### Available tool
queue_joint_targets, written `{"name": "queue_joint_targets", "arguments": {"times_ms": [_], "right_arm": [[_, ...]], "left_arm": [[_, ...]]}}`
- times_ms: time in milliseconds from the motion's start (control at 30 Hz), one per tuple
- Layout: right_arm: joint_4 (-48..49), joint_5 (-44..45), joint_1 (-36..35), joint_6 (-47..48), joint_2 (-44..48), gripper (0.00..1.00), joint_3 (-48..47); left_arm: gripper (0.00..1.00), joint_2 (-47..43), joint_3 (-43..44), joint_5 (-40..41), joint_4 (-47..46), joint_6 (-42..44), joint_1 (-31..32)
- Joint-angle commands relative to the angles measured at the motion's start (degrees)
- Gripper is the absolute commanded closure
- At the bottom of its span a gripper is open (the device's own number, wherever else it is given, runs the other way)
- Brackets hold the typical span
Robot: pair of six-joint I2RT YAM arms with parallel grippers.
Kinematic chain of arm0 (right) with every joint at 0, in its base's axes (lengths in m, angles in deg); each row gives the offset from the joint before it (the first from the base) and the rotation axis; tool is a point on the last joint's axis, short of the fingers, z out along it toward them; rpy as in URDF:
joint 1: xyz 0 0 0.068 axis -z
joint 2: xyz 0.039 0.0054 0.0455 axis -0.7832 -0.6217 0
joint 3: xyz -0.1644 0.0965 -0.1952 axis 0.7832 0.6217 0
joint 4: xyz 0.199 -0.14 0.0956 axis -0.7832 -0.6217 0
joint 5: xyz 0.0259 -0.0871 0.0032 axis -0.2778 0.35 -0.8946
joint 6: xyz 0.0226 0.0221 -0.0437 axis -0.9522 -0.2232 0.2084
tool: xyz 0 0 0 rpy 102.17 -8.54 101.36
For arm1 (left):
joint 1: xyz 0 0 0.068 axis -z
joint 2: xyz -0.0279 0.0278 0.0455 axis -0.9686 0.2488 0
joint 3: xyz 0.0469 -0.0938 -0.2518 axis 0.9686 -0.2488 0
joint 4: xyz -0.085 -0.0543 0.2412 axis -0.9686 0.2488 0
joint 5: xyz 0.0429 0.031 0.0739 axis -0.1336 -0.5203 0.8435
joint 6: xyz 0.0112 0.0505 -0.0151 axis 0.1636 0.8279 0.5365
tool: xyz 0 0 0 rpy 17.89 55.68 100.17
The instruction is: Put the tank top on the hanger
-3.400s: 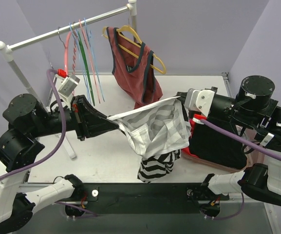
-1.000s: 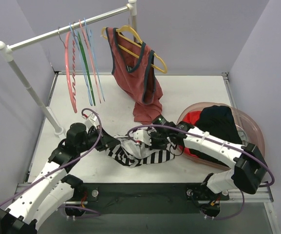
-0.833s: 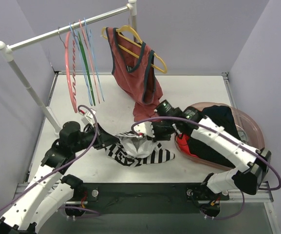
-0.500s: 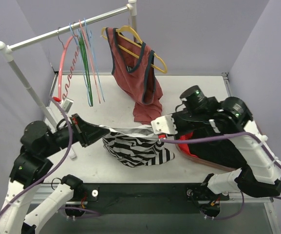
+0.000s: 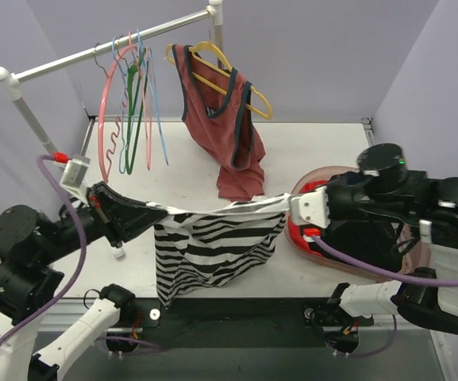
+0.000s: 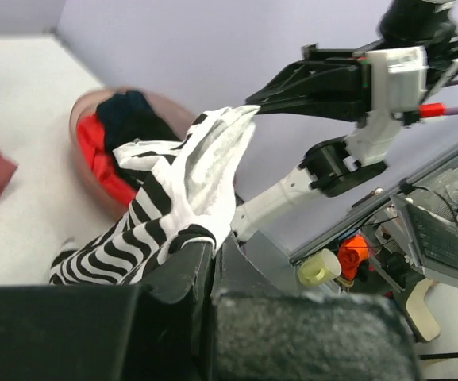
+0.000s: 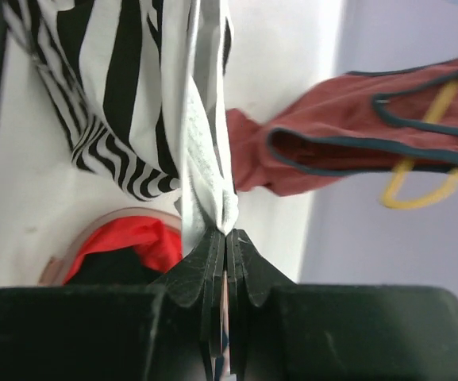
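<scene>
The black-and-white striped tank top [image 5: 209,246] hangs in the air, stretched between both grippers above the table's front. My left gripper [image 5: 159,213] is shut on its left top edge, seen in the left wrist view [image 6: 205,242] with the tank top [image 6: 173,198]. My right gripper [image 5: 286,205] is shut on its right top edge, seen in the right wrist view [image 7: 225,232] with the tank top [image 7: 173,103]. The light-blue wire hanger [image 5: 155,103] hangs on the rail at the back left, apart from both grippers.
The rail [image 5: 109,46] also bears pink [image 5: 105,119], green and red hangers. A rust-red tank top [image 5: 221,111] hangs on a yellow hanger [image 5: 248,91]. A pink basin [image 5: 407,242] with black and red clothes sits right, under the right arm.
Both arms rose and moved apart, lifting the striped tank top off the table and stretching it out. The hangers on the rail have swung.
</scene>
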Motion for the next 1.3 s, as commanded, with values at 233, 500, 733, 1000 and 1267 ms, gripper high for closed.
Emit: {"name": "queue_joint_targets", "arguments": {"times_ms": [233, 500, 733, 1000, 1267], "right_arm": [[-3.32, -2.95, -1.15, -5.1, -6.83, 0.99, 24.83], [1.61, -0.66, -0.45, -6.95, -12.46, 0.69, 35.31], [5.29, -9.26, 10.88, -17.39, -13.16, 0.2, 24.26], [15.84, -11.03, 18.18, -38.11, -8.68, 0.17, 22.65], [20.77, -12.78, 25.3, -50.27, -5.78, 0.18, 24.41]], "left_arm": [[1.0, -1.97, -32.51, 7.38, -5.06, -4.43, -0.38], [0.62, 4.01, -40.53, 15.29, -7.09, -1.54, -0.55], [0.22, -5.12, -34.83, 12.75, -1.21, 4.0, -0.47], [0.03, -11.46, -22.28, 10.54, 5.74, 7.6, -0.47], [0.03, 8.88, 7.49, 20.99, 13.64, 11.21, -0.47]]}}
